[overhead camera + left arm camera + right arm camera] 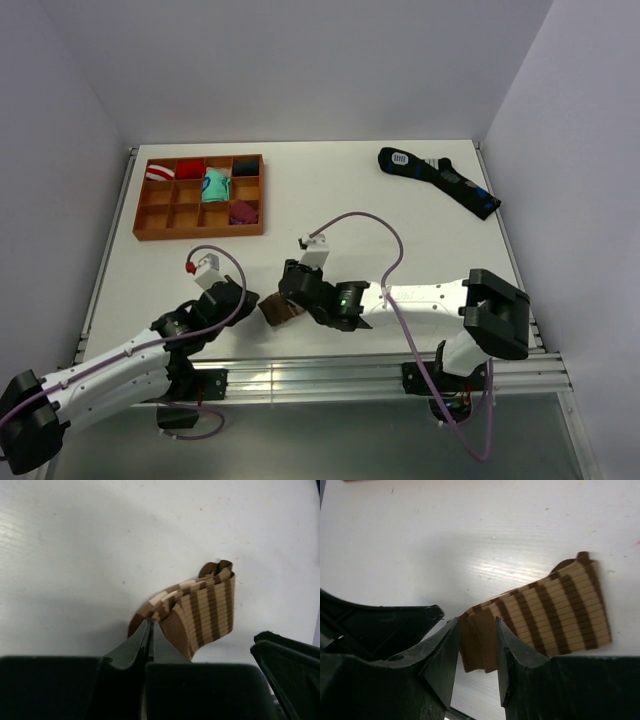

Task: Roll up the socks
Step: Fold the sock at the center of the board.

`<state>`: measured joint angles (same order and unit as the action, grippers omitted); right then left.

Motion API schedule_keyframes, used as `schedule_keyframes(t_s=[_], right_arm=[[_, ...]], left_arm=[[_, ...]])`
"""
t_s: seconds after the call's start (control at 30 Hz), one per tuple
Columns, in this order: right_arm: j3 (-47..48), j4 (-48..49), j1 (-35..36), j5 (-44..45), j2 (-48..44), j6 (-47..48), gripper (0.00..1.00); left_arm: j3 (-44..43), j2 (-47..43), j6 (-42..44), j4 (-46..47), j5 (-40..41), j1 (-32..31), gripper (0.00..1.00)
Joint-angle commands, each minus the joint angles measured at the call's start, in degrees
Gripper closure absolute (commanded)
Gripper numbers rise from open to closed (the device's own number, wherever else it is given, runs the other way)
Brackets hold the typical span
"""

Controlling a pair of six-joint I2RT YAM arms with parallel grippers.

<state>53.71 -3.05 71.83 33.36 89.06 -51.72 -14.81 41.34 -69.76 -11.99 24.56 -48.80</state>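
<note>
A tan and brown striped sock (283, 312) lies folded near the table's front edge, between my two grippers. In the left wrist view the sock (205, 610) stands up in a fold, and my left gripper (149, 624) is shut, its tips pinching the sock's brown edge. In the right wrist view my right gripper (477, 635) is part open at the sock's (555, 615) plain brown end, one finger on each side. In the top view the left gripper (258, 305) is left of the sock and the right gripper (292, 298) is right of it.
A dark sock with blue marks (440, 180) lies at the back right. A wooden compartment tray (140, 225) at the back left holds several rolled socks. The front rail (320, 375) runs just behind the arm bases.
</note>
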Motion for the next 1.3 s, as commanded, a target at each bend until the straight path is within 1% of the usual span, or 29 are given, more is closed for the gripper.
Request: schedule_keyframes(t_s=[0.0, 0.13, 0.27, 0.4, 0.57, 0.83, 1.27], right_arm=[[-1.7, -1.2, -1.5, 1.0, -2.8, 0.5, 0.59], [-2.1, 2.7, -1.1, -4.2, -1.3, 3.3, 0.62], [-0.2, 2.8, 1.1, -4.1, 3.8, 4.7, 0.6], [1.4, 2.8, 3.2, -3.6, 6.9, 5.0, 0.6], [3.8, 1.8, 4.5, -3.0, 10.6, 5.5, 0.6], [5.7, -1.1, 5.2, -0.5, 11.9, 5.5, 0.59], [6.8, -4.5, 5.3, 1.6, 14.4, 4.7, 0.6]], left_arm=[[-3.5, 0.8, 3.2, 0.2, -1.2, -0.2, 0.96], [-3.4, 3.7, 2.5, 2.2, -3.1, -0.2, 0.98], [-1.8, 2.0, 0.8, 1.6, -3.0, -0.2, 0.97], [-1.2, 0.3, 0.7, 0.5, -2.9, -0.2, 0.96], [0.1, 2.9, 0.1, 2.9, -3.6, -0.2, 0.96], [1.9, 8.2, -0.6, 8.5, -4.7, -0.2, 0.97], [1.5, 10.0, -0.4, 9.5, -4.8, -0.2, 0.97]])
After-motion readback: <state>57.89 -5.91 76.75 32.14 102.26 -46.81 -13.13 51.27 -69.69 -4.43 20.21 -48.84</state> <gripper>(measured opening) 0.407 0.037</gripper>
